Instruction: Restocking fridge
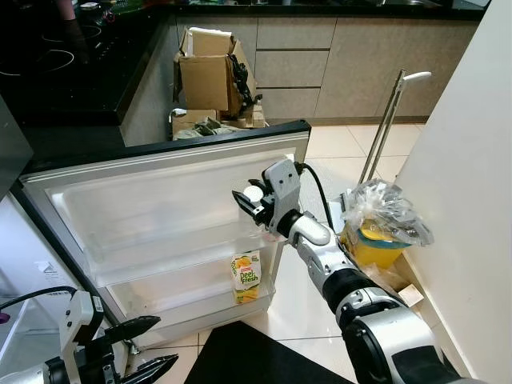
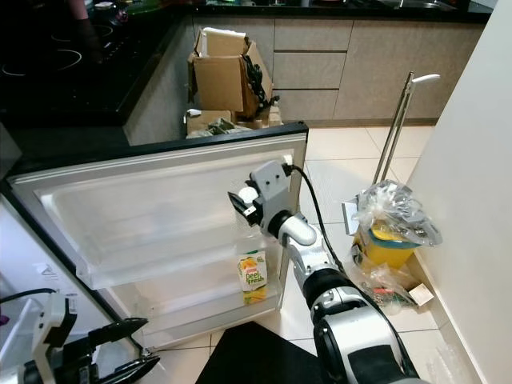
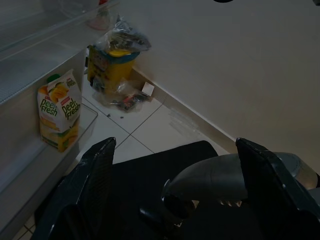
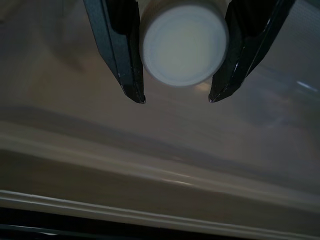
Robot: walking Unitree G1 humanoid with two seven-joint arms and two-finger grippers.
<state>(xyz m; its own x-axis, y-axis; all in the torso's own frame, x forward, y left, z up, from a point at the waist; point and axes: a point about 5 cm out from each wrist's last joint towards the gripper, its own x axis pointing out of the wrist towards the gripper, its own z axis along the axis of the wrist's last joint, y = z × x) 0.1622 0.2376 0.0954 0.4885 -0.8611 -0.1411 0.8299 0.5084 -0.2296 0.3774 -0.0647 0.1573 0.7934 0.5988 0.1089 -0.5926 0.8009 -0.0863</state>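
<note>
Right gripper (image 1: 250,202) is raised in front of the inner face of the open fridge door (image 1: 160,208), its two black fingers (image 4: 117,50) clamped on a small object with a round white cap (image 4: 184,47). From the wrist the cap sits squarely between the fingers, both touching its sides; whether a bottle lies behind it cannot be told. Just beyond the fingertips runs the pale door liner with its moulded ridges, and below the gripper a clear door shelf (image 1: 192,260) crosses the panel. Lower still, in the bottom door bin (image 1: 200,308), a Peel Fresh juice carton (image 1: 246,277) stands upright near the bin's outer end, yellow and green with a green cap. The door's dark top edge lies above the gripper, and its free side edge is just to the gripper's right.

Further right, open tiled floor (image 1: 336,152) separates the door from a yellow bin (image 1: 372,240) lined with a crumpled clear bag, set against the white wall beside a leaning mop handle (image 1: 384,128). Cardboard boxes (image 1: 210,76) sit beyond the door by the cabinets.

Left gripper (image 1: 148,348) hangs low beside the fridge, fingers spread apart and holding nothing, over a dark mat (image 3: 150,170).
</note>
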